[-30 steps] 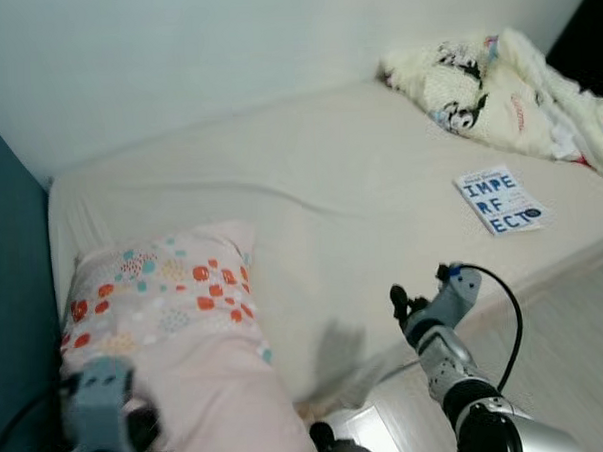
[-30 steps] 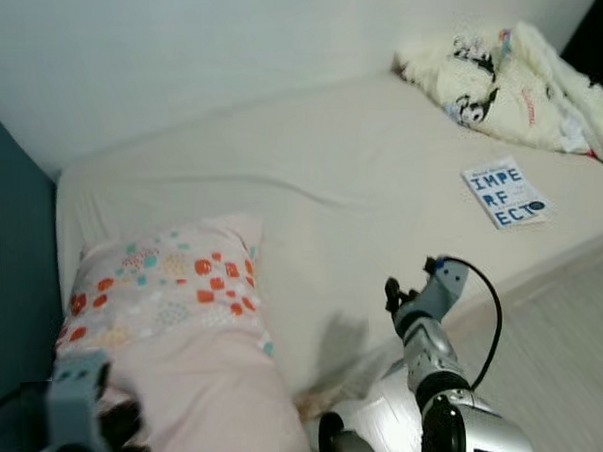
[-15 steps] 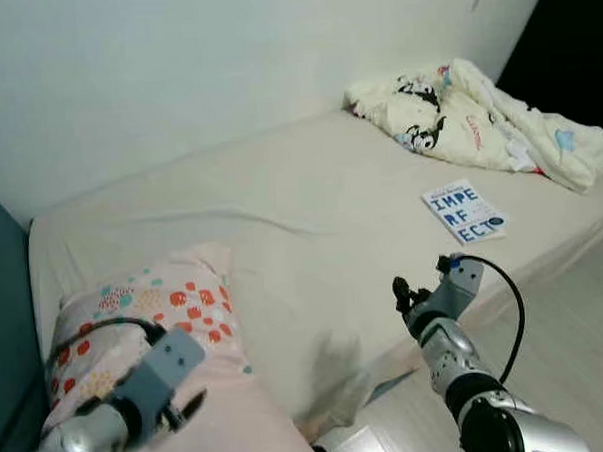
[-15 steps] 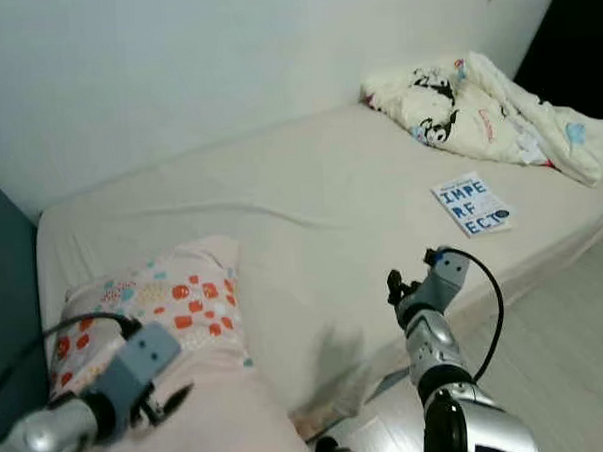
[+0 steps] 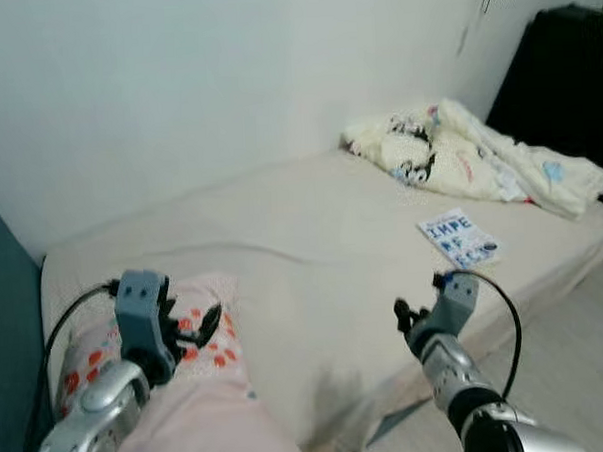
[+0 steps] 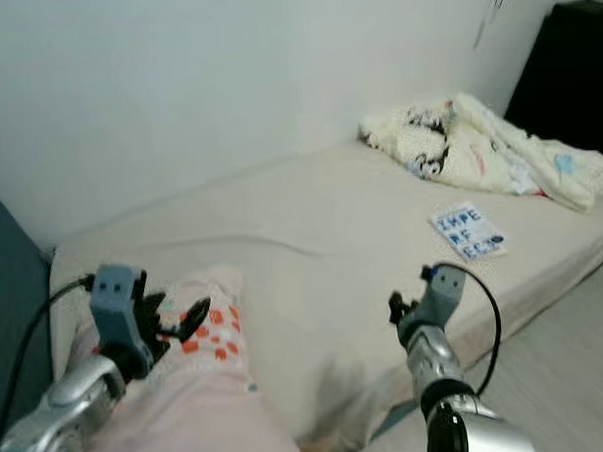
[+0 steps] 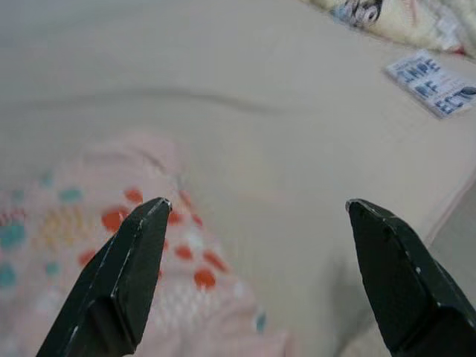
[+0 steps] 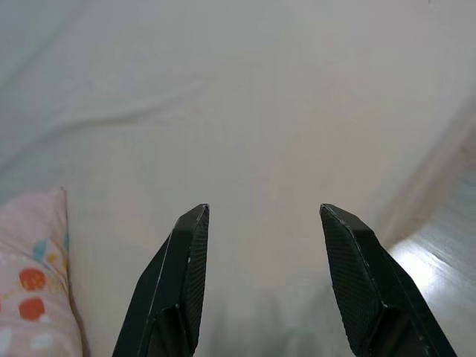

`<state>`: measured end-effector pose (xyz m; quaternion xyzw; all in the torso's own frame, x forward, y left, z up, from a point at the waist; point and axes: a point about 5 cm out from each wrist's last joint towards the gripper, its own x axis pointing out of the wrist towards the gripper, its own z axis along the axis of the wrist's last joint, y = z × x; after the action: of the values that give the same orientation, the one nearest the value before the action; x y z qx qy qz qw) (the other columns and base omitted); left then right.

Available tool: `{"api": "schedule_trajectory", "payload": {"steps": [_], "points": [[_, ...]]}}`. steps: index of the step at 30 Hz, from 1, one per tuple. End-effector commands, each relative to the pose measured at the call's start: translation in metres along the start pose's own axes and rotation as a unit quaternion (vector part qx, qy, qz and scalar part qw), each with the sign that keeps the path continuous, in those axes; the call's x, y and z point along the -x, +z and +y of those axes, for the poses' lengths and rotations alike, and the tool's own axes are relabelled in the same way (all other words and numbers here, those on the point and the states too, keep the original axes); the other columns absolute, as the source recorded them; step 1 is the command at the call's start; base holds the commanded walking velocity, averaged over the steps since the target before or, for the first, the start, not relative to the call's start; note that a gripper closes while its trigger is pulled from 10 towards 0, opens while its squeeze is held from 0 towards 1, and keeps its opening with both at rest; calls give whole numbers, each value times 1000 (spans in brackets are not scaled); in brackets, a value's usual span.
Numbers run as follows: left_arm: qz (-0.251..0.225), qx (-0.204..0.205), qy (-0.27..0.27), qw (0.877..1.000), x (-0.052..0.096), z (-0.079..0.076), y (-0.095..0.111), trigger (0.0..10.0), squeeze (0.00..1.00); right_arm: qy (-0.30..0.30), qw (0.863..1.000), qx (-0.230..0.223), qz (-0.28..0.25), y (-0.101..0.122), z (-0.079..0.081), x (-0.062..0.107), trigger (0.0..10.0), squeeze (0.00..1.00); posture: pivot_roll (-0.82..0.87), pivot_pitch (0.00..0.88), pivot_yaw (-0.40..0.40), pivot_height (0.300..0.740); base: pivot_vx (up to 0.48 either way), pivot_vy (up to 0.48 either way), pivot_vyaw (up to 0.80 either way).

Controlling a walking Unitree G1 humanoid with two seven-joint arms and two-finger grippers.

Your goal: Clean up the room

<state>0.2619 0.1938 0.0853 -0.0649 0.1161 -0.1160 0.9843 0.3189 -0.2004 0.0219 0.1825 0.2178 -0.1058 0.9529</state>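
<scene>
While the left gripper [image 5: 191, 326] hovers open-fingered above the pale pink pillow with orange and teal dots [image 5: 211, 342], the right gripper [image 8: 256, 212] hangs open over the beige mattress [image 5: 312, 246].

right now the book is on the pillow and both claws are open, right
Not quite: the book lies on the bare bed, far from the pillow, as the left eye view shows. The left claw and right claw are open.

You had soft, even indoor light, slightly dim. Faint shadow lay on cream bed sheet [image 5: 312, 246] near its front edge. Glare patch showed on pale wood floor [image 8: 428, 260]. Head views were mildly blurred; patterned pink pillow [image 7: 67, 223] looked soft-focused.
</scene>
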Motion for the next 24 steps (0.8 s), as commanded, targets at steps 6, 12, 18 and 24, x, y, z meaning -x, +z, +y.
{"api": "schedule_trajectory", "payload": {"steps": [6, 12, 18, 24], "points": [[127, 58, 74, 987, 8, 24, -84, 10000, 0, -49, 991, 40, 116, -61, -27, 20, 10000, 0, 81, 0, -32, 740, -243, 0, 0], [187, 72, 105, 974, 18, 31, -119, 10000, 0, -74, 977, 82, 182, -97, -46, 40, 10000, 0, 70, 0, -28, 740, -336, 0, 0], [249, 84, 134, 956, 34, 36, -149, 10000, 0, -79, 962, 130, 225, -119, -59, 55, 10000, 0, 72, 0, -22, 740, -351, 0, 0], [292, 106, 167, 936, 51, 38, -169, 10000, 0, -73, 956, 158, 236, -123, -60, 58, 10000, 0, 71, 0, -16, 740, -361, 0, 0]]}}
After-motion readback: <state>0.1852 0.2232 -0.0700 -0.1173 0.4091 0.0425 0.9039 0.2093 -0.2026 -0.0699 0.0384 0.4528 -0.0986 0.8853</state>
